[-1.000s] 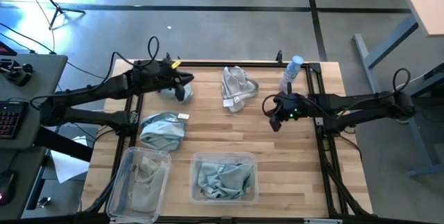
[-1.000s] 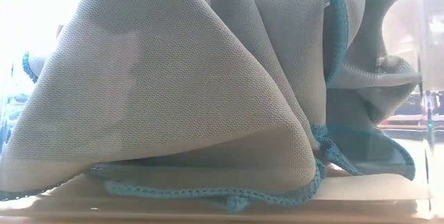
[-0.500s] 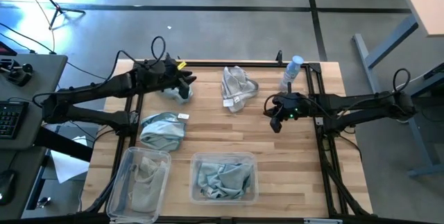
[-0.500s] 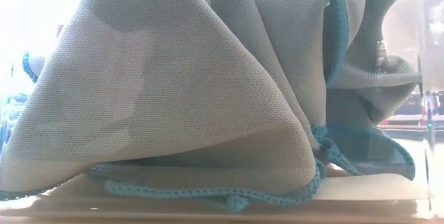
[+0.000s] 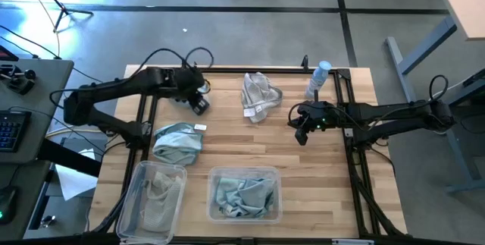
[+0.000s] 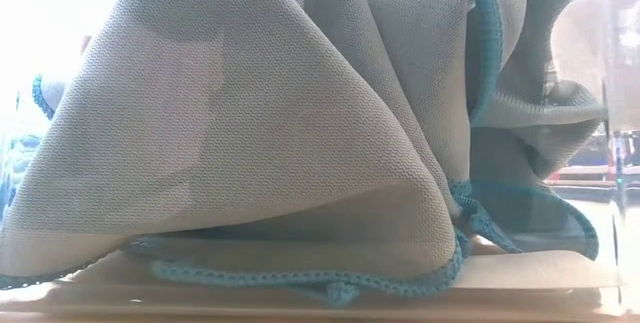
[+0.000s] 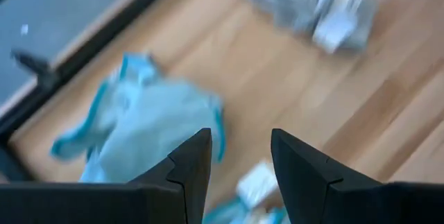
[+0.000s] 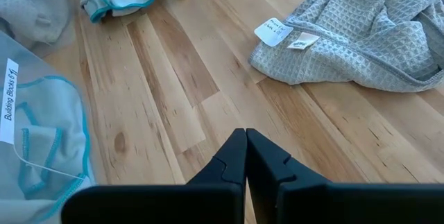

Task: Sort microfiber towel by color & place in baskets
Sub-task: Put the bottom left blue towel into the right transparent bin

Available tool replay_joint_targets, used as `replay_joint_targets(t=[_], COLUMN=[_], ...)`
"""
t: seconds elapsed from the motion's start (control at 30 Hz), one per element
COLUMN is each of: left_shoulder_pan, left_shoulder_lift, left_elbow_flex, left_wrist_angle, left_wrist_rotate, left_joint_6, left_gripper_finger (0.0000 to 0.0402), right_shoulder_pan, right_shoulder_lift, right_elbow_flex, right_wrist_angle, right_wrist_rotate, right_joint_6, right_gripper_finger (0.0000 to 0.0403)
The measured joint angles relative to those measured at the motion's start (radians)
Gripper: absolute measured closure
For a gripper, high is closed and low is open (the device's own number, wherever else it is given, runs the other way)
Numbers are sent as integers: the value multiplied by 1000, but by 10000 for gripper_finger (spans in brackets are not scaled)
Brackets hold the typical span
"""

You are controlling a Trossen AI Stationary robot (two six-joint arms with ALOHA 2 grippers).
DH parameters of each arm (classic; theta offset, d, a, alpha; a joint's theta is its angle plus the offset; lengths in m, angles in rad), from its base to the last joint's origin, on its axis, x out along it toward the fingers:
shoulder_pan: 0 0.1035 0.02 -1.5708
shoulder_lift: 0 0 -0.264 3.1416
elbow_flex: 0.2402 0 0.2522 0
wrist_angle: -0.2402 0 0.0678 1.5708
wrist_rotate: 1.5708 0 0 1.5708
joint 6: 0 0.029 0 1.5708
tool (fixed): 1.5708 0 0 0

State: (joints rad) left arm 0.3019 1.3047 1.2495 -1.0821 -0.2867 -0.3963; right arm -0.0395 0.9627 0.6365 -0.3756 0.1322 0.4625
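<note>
left gripper jaws apart | teal towel just below it, nearer than right gripper | right jaws together

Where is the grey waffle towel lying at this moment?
In the high view, the grey waffle towel lies on the table's far middle part, between the left pincer and the spray bottle, outside both baskets.
</note>
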Motion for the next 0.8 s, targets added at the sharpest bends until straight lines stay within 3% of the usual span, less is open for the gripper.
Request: replay_joint_targets(t=[0.1,0.23,0.8], left_shoulder_pan=[-2,-15,-31], left_shoulder_lift=[38,51,49], left_elbow_flex=[0,-63,-485], left_wrist_angle=[-130,-177,-4], left_wrist_rotate=[31,96,147], left_joint_6=[36,72,28], left_gripper_finger=[264,264,264], right_shoulder_pan=[0,0,0], right_shoulder_lift=[0,0,0], right_elbow_flex=[0,0,0], right_wrist_angle=[0,0,0], right_wrist_rotate=[0,0,-4], right_joint_6=[5,7,34], right_gripper_finger=[403,403,403])
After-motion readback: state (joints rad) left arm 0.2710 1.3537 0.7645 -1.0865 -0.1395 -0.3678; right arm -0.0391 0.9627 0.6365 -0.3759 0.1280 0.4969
